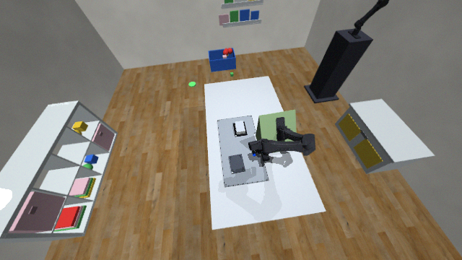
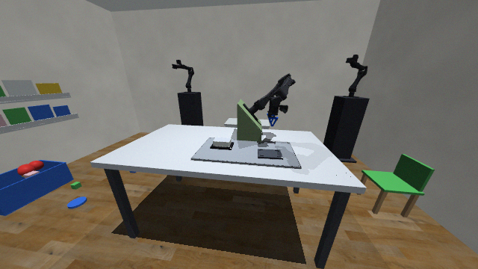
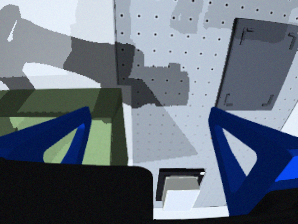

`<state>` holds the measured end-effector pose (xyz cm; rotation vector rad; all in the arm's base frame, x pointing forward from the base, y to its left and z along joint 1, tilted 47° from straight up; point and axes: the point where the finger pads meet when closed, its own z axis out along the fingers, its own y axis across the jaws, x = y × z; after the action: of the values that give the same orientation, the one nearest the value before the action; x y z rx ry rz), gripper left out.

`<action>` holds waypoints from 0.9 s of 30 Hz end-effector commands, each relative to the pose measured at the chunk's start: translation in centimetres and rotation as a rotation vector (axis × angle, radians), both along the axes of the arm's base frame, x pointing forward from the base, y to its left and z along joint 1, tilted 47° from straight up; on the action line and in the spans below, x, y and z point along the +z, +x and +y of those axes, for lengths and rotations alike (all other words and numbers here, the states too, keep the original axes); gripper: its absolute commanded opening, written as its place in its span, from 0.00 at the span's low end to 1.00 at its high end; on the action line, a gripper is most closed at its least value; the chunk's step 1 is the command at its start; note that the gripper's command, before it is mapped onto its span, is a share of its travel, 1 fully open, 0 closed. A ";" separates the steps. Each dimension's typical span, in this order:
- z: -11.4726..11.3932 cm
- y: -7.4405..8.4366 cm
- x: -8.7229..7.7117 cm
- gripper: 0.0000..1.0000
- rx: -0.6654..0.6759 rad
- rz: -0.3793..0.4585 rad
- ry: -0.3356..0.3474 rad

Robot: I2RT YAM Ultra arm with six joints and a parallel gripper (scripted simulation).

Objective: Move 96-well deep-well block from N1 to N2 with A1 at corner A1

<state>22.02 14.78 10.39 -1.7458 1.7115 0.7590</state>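
The white deep-well block [image 1: 240, 128] sits in the plate nest N1 [image 1: 240, 134] at the far end of the grey perforated mat [image 1: 242, 151]. It also shows in the exterior view [image 2: 222, 143] and small at the bottom of the wrist view [image 3: 180, 185]. The dark plate nest N2 [image 1: 237, 163] is empty, as the exterior view [image 2: 269, 153] and the wrist view [image 3: 260, 63] show. My gripper [image 1: 255, 152] [image 2: 272, 120] with blue fingers is open and empty. It hangs well above the mat's edge, between the two nests and nearer the arm's base. In the wrist view the fingertips stand wide apart.
A green wedge block [image 1: 278, 124] stands on the table beside the mat, at the arm's base; it also shows in the exterior view [image 2: 247, 123] and the wrist view [image 3: 67, 123]. The white table carries only the mat and the wedge.
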 end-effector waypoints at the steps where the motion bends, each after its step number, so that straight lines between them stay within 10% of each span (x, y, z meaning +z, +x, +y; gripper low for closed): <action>1: -0.7 1.4 -0.1 1.00 -0.094 0.073 -0.002; 27: -5.2 7.8 -5.0 1.00 -0.650 0.647 -0.033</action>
<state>29.03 10.30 5.28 -1.0140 2.4563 1.0254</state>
